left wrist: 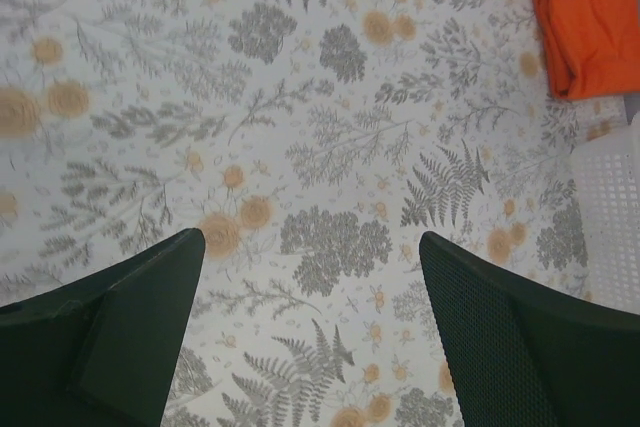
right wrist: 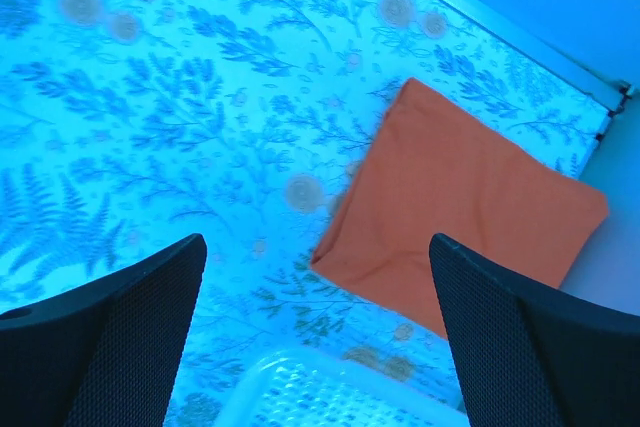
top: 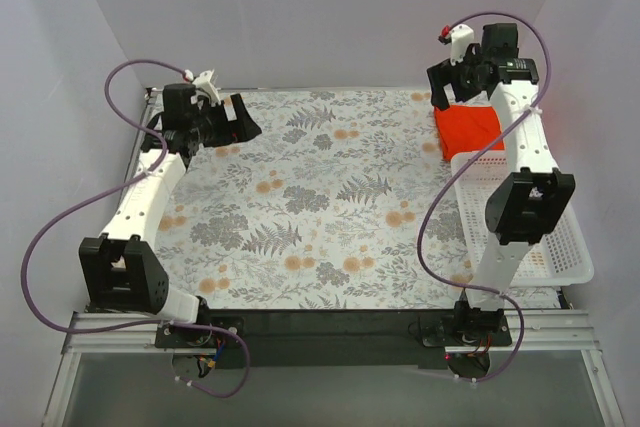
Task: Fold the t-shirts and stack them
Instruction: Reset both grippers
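Black mesh-faced fingers (left wrist: 100,337) frame both wrist views, each pair spread wide and holding nothing: the left end effector (left wrist: 310,247) hangs over bare floral mat (left wrist: 300,127) on the far left of the desk (top: 330,319), while the right end effector (right wrist: 318,242) hovers at the far right corner above the only t-shirt (right wrist: 460,212) in sight; this one bright orange-red shirt, folded into a compact, nearly square pad, lies flat on the mat just beyond the far end of a white perforated plastic basket (top: 560,247), close to its rim, though whether cloth and rim touch cannot be told from overhead; from the right wrist camera the shirt sits ahead of and to the right of the gap between the fingers, one side facing the far edge of the desk, its sides so close in length that no clear long axis shows; the right end effector is plainly the nearer, the left one being well apart across the width of the mat, where its camera catches the shirt only in the upper right corner of its view; by count: two end effectors, both spread, one shirt, one basket; judged from this layout, the fold looks complete and no second shirt is visible to stack, so any next move on the shirt would likely fall to the right end effector, coming down and slightly rightward.
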Available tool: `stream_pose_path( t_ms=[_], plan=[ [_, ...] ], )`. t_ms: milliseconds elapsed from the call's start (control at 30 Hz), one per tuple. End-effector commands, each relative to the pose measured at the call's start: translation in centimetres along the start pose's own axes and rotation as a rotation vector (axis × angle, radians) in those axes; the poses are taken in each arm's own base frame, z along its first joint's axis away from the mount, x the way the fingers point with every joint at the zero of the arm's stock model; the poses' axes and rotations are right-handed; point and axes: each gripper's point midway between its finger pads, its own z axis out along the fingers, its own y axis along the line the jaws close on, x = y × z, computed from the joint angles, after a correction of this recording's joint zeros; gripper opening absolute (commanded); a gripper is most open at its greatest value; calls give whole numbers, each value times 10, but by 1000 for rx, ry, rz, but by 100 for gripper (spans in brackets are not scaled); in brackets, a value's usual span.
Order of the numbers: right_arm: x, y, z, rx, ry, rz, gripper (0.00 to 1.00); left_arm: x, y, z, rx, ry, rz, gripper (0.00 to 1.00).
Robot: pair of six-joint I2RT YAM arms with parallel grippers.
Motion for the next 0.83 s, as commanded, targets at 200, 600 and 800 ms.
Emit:
stream_pose_path(
  t_ms=[200, 600, 800],
  plan=[
    [56, 121, -70, -290, 5, 144, 99, 9, -3, 1, 81, 120, 193, 89],
    [169, 202, -100, -341, 24, 84, 98, 84, 17, -34, 8, 189, 161, 89],
    [167, 202, -111, -293, -48, 79, 98, 84, 15, -57, -28, 170, 191, 89]
  ],
)
